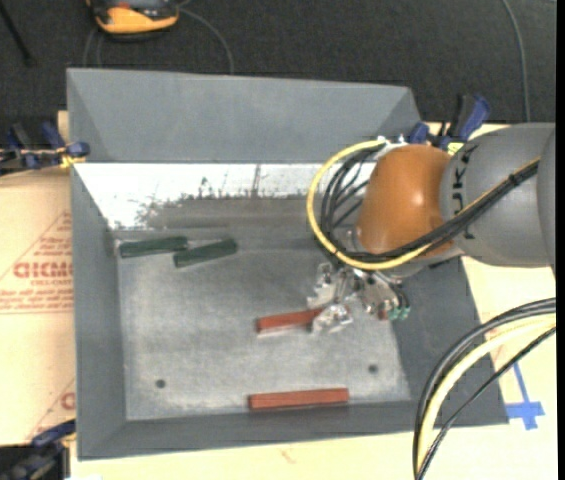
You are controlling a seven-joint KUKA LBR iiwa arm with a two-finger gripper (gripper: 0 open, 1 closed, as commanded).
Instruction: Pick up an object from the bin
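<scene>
Red-brown bar: slim, flat, rectangular, with a dull finish. Lies on the floor of the bin, right of centre, with its right end at the gripper; cannot tell whether touching or just beside. Gripper state: cannot tell whether spread or pressed together.

Count: two red-brown bars, with the second red-brown bar along the near wall. Two dark green ones, the left green bar and the right green bar, end to end near the far left.

Long axis of the first bar: nearly left-right across the view, right end angled slightly toward the far wall.
</scene>
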